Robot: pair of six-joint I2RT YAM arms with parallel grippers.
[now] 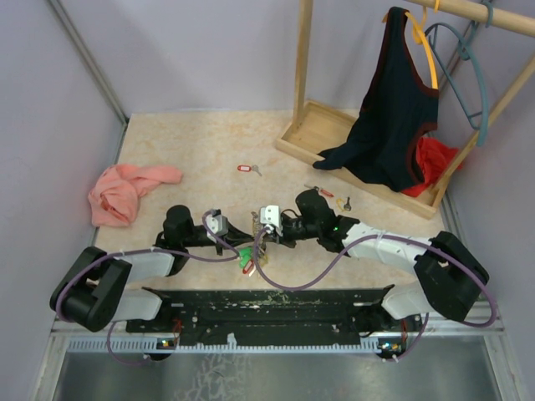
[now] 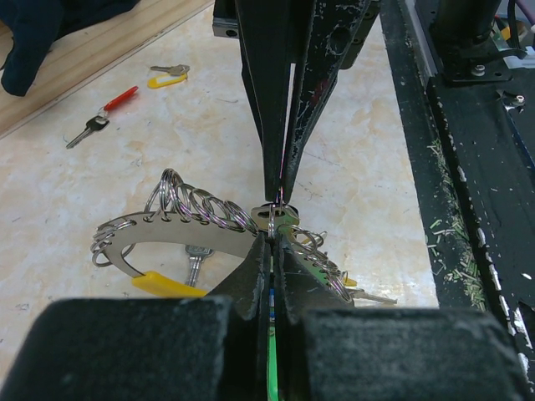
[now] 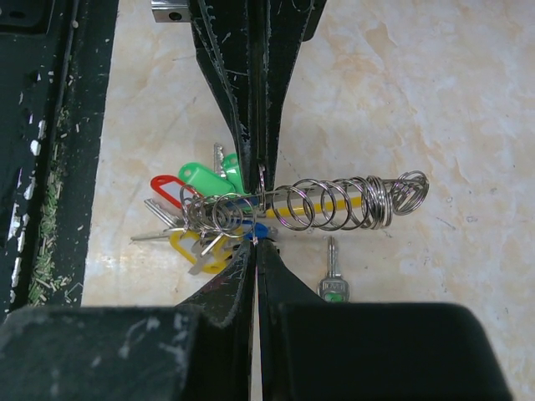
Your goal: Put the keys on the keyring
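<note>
Two pairs meet at the keyring [image 2: 192,238]: left fingers [image 2: 248,288] and right fingers [image 3: 230,288] both pinch it; keys [image 3: 201,177] bunched on it.

No writing could be read anywhere from where I stood. If the keys [image 3: 205,177] carried any lettering, it was too small to make out.

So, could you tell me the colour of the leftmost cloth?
The cloth is pink, clearest in the top view.
</note>
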